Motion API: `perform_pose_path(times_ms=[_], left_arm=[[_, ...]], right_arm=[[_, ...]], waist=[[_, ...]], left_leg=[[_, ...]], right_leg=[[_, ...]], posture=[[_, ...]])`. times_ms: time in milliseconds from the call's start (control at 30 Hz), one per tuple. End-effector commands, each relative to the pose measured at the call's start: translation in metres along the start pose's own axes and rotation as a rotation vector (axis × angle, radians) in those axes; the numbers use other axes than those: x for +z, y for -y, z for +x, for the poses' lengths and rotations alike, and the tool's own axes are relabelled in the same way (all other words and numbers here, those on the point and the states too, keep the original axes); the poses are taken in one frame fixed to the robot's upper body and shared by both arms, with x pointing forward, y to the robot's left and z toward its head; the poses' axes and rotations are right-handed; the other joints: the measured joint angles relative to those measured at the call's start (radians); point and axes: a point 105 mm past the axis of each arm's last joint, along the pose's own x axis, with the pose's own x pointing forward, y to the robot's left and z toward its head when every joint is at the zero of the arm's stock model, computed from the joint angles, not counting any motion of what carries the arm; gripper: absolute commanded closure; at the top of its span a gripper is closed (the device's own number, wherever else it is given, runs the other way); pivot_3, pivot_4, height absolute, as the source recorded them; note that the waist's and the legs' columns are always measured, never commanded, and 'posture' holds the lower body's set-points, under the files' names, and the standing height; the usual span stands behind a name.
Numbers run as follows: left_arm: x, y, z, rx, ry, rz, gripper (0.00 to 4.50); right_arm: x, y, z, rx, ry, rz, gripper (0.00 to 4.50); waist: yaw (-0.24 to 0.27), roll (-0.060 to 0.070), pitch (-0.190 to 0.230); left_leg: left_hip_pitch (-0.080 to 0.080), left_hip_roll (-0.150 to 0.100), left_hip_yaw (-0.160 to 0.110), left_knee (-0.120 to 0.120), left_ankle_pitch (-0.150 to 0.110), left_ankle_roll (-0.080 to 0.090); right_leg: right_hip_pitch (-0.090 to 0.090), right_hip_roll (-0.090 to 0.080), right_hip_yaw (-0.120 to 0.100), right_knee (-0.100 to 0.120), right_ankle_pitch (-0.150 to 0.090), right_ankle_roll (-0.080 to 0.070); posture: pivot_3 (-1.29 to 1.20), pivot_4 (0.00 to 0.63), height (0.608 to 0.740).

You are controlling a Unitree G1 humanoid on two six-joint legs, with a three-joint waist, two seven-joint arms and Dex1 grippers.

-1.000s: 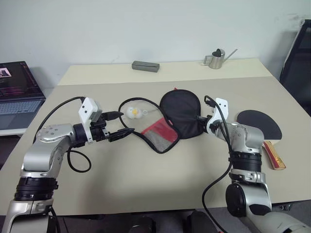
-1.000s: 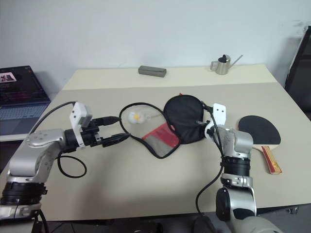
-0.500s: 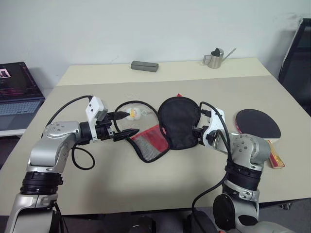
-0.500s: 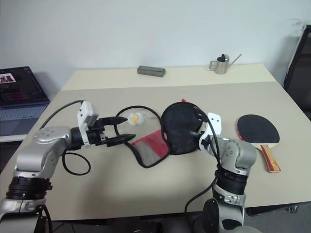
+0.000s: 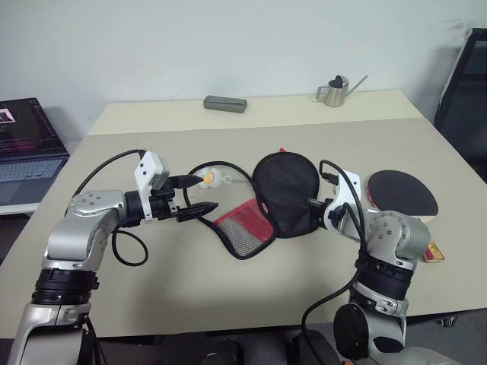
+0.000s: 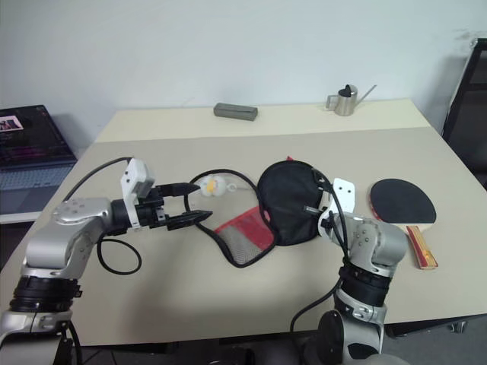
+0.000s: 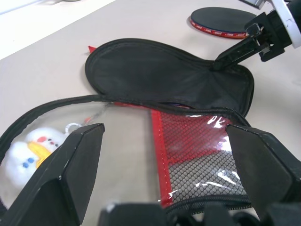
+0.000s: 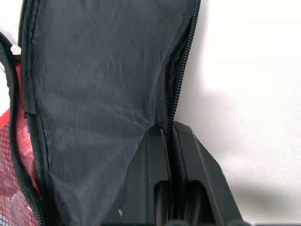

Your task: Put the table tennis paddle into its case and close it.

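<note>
Two pincers on the case (image 5: 283,194), which lies open mid-surface (image 5: 228,281). My right pincer (image 8: 168,129) pinches the case's zipper rim at its right edge. My left pincer (image 5: 199,204) hangs spread wide just left of the mesh pocket, gripping nothing. Paddle (image 5: 403,194) lies flat to the right of my right pincer, apart.

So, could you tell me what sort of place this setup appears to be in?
Probably an office or lab room: a plain beige table against a bare white wall, an open laptop on a side desk and a small metal watering can.
</note>
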Motion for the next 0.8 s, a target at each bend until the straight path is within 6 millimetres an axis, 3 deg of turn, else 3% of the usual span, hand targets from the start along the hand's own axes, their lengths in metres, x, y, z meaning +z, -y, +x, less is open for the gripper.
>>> perform_pose_path(times_ms=[33,367,567,800], left_arm=[[0.011,-0.005,-0.006,0.027,0.022,0.049,0.0],[0.011,-0.007,-0.007,0.037,0.022,0.052,0.0],[0.01,-0.007,-0.008,0.036,0.021,0.052,0.0],[0.009,-0.004,-0.008,0.03,0.021,0.047,0.0]], right_arm=[[-0.007,-0.055,-0.006,0.183,0.006,0.073,3.4],[-0.01,-0.077,-0.011,0.301,-0.015,0.121,0.04],[0.006,-0.079,-0.024,0.417,0.071,-0.021,0.04],[0.021,-0.063,-0.043,0.558,0.205,-0.285,0.04]], waist=[[0.0,0.0,0.0],[0.0,0.0,0.0],[-0.001,0.0,0.0],[0.005,-0.001,0.0]], left_leg=[[0.0,0.0,0.0,0.0,0.0,0.0],[0.0,0.0,0.0,0.0,0.0,0.001],[0.0,0.0,0.0,0.0,-0.001,0.001],[0.0,0.0,0.0,0.0,-0.001,0.001]], right_leg=[[0.0,0.0,0.0,0.0,0.0,0.0],[0.0,0.0,0.0,0.0,0.0,0.0],[0.0,0.0,0.0,0.0,0.0,0.0],[0.001,0.0,-0.001,-0.002,0.0,0.0]], posture=[[0.0,0.15,0.74],[0.0,0.15,0.74],[0.0,0.15,0.74],[0.0,0.15,0.74]])
